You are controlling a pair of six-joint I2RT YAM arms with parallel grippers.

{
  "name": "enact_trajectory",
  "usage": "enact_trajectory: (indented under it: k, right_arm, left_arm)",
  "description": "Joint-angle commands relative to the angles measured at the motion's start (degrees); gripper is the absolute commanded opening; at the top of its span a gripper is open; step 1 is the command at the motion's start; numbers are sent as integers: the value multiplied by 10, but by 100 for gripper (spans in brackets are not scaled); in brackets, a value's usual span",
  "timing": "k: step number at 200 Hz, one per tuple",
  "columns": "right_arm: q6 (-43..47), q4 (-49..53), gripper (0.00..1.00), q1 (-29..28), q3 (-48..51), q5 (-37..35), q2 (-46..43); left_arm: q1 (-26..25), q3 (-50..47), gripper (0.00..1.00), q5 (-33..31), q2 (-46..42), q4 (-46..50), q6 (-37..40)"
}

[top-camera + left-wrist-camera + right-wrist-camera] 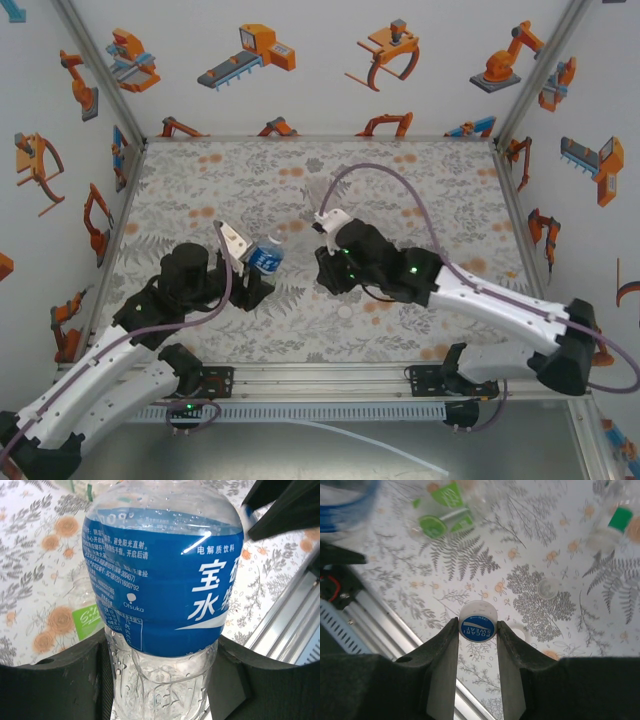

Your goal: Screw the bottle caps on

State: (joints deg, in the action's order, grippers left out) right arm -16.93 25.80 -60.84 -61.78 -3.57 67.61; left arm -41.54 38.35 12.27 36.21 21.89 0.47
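My left gripper (160,680) is shut on the lower body of a see-through bottle with a blue label (160,580). In the top view this bottle (265,257) is held tilted above the table, just left of the right wrist. My right gripper (477,626) is shut on a small white bottle cap with a blue printed top (477,624), pinched by its rim at the fingertips. Another white cap (549,587) lies on the floral table beyond it. A green patch (621,519) sits on a clear bottle lying at the far right.
A bottle with a green label (447,497) lies on the cloth; it shows behind the held bottle as a green label (87,620). An aluminium rail (385,625) runs along the near table edge. Illustrated walls close in the table on three sides.
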Motion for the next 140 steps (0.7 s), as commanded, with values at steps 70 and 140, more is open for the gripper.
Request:
enact_trajectory:
  k: [70, 140]
  right_arm:
    - [240, 22, 9, 1, -48, 190, -162]
    - [281, 29, 7, 2, -74, 254, -136]
  left_arm:
    - [-32, 58, 0, 214, 20, 49, 286]
    - [-79, 127, 0, 220, 117, 109, 322]
